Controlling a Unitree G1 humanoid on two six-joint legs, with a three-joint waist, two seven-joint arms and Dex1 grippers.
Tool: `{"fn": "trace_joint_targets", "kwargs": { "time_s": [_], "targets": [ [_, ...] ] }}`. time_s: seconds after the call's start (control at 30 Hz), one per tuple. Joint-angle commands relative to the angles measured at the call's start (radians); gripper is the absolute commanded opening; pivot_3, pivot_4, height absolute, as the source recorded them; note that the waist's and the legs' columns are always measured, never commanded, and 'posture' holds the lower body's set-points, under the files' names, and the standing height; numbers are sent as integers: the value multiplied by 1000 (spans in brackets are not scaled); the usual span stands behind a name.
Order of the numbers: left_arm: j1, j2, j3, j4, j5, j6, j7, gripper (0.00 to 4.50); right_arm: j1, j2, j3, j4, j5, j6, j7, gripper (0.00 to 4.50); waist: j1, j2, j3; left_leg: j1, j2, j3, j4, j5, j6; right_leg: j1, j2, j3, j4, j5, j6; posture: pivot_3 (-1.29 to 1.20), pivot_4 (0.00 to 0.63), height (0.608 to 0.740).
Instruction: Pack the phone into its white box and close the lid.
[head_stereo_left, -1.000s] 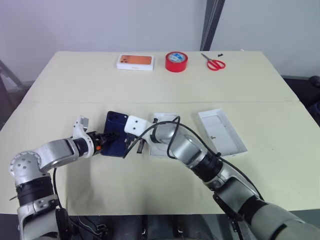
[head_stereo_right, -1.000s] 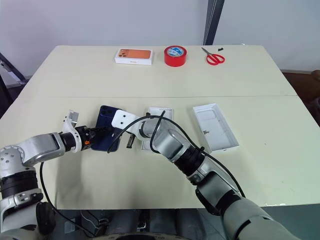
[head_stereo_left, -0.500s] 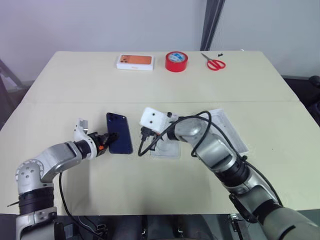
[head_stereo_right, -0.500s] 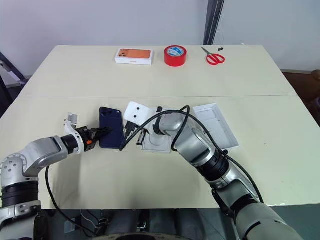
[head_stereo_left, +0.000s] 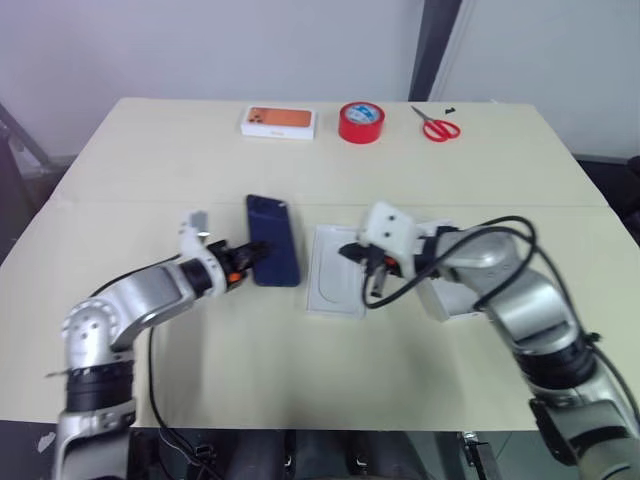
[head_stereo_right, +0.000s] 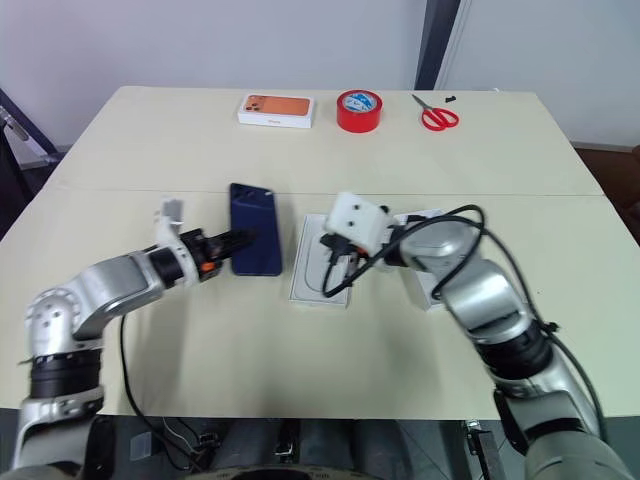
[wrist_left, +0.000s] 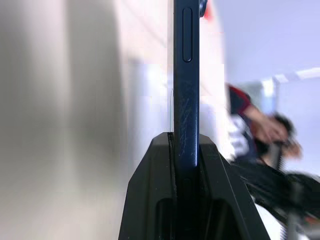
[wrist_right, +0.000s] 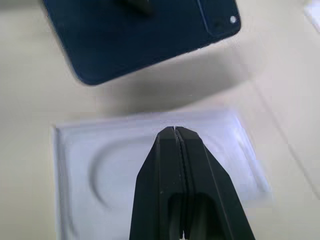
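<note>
Left tool (head_stereo_left: 243, 271): left of frame centre, pinching the phone (head_stereo_left: 273, 253) by its edge, the dark navy back lifted clear of the tabletop (head_stereo_left: 300, 380).
Right tool (wrist_right: 176, 134): fingers pressed together, empty, poised over the white insert (head_stereo_left: 336, 284) at centre frame.
White box (head_stereo_left: 452, 298): right of centre, partly hidden behind the right arm.
Far edge: orange-pictured box (head_stereo_left: 279, 120), red tape roll (head_stereo_left: 361, 121), scissors (head_stereo_left: 438, 126) along the top.
</note>
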Motion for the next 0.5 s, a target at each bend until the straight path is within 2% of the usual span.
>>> {"fn": "trace_joint_targets", "kwargs": {
  "time_s": [0.03, 0.2, 0.5],
  "targets": [
    [-49, -31, -92, 19, 44, -11, -9, 20, 24, -62, -69, 23, 7, -51, -4, 0, -1, 0, 0, 0, 0, 0, 0, 0, 0, 0, 0, 0, 0, 0, 0, 0, 150, 725],
    [-90, -59, -176, 96, 95, 14, -29, 20, 54, -104, -80, 22, 13, -66, -24, 0, -3, 0, 0, 1, 2, 0, 0, 1, -1, 0, 3, 0, 2, 0, 0, 0, 150, 725],
    [-103, -84, -191, 150, 132, 36, -41, 20, 98, -122, -72, -9, 20, -60, -52, 0, 6, 0, 0, 0, 2, 0, 2, 1, -1, 0, 3, 0, 2, 0, 0, 0, 150, 725]
  ]
}}
